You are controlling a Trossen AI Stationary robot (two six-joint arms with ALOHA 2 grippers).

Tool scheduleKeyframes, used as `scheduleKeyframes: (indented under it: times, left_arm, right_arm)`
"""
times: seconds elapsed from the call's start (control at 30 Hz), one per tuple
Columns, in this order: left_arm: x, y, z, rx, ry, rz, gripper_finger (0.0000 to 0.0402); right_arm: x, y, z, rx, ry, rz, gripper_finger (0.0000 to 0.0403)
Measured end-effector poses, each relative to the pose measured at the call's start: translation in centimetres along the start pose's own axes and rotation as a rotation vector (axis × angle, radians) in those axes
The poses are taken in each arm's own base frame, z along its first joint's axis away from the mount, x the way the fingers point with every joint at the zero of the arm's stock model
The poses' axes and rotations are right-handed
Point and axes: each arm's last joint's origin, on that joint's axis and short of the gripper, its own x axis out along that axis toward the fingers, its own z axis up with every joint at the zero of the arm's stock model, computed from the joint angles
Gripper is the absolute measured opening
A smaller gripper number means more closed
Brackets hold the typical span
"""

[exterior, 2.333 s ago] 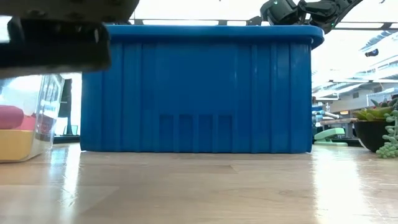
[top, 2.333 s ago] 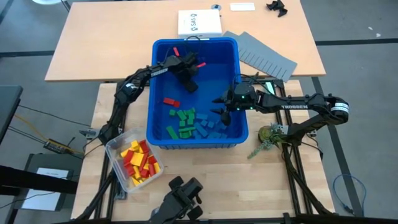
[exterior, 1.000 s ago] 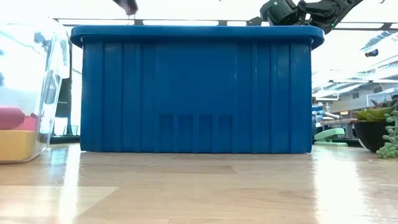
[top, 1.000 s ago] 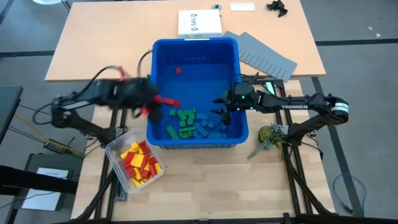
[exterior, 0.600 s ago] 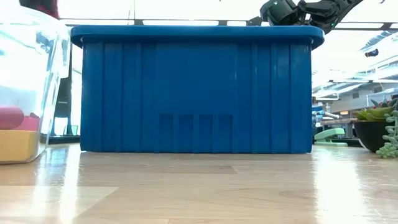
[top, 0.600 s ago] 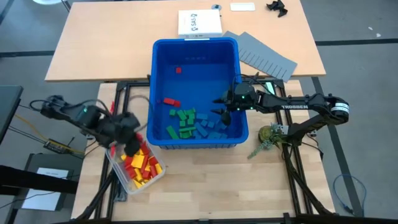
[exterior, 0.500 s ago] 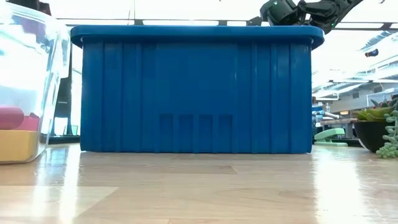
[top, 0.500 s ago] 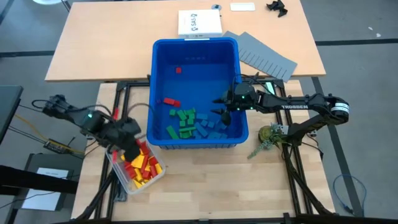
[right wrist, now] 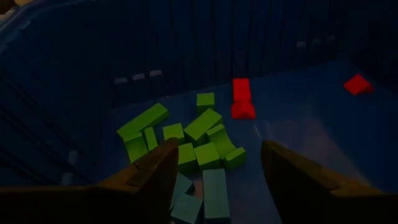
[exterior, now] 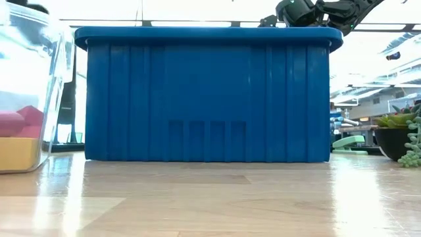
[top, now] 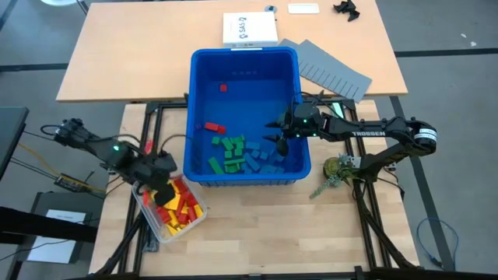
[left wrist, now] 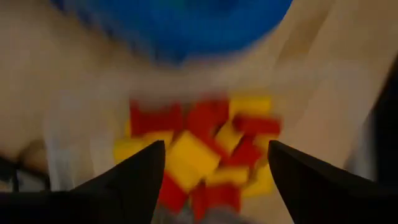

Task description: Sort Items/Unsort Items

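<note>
The large blue bin (top: 204,85) sits across the middle of the table (top: 257,233), and inside its near end lies a heap of green blocks (top: 230,151) with blue blocks (top: 264,158) beside them, two red blocks end to end a little farther in and a small red block (top: 223,88) alone near the far end. The right gripper (top: 278,133) hangs inside the bin by its right wall, directly over the blue and green heap, its fingers spread and holding nothing; the right wrist view shows the green blocks (right wrist: 186,140) lying between and just beyond those parted fingers (right wrist: 155,174). At the bin's near left corner stands a clear tub (top: 196,221) filled with red and yellow blocks (top: 180,208). The left gripper (top: 161,189) hovers over the tub's far end, released and empty, and the left wrist view looks down between its wide-set fingers (left wrist: 134,180) straight onto the red and yellow pile (left wrist: 199,149). The low view shows only the bin's ribbed outer wall (exterior: 204,99), hiding all its contents, with the tub (exterior: 26,99) at the edge and a potted plant (exterior: 401,135) on the other side. Grey divider sheets (top: 334,71) and a white box (top: 249,29) lie beyond the bin.
</note>
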Motion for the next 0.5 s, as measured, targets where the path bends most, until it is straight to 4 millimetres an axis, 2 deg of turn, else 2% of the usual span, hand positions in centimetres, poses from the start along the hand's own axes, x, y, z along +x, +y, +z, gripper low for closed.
scheduleKeyframes:
  times: [0.07, 0.17, 0.27, 0.4, 0.5]
  left_arm:
    - [-2.0, -0.3, 1.0, 0.009, -0.128, -0.015, 0.0293]
    - [-4.9, -0.8, 3.0, 0.030, -0.419, -0.017, 0.0294]
    - [-6.8, -1.2, 5.1, 0.037, -0.700, 0.041, 0.0295]
    - [-7.4, -1.7, 8.4, 0.102, -0.893, 0.121, 0.0295]
    - [-6.6, -1.5, 11.3, 0.095, -0.955, 0.218, 0.0295]
  right_arm:
    - [0.0, 0.0, 0.0, 0.000, 0.000, 0.000, 0.0229]
    - [0.0, 0.0, 0.0, 0.000, 0.001, 0.000, 0.0229]
    - [0.0, 0.0, 0.0, 0.000, 0.004, 0.000, 0.0229]
    - [0.0, 0.0, 0.0, 0.000, 0.004, 0.000, 0.0229]
    - [0.0, 0.0, 0.0, 0.000, 0.004, 0.000, 0.0229]
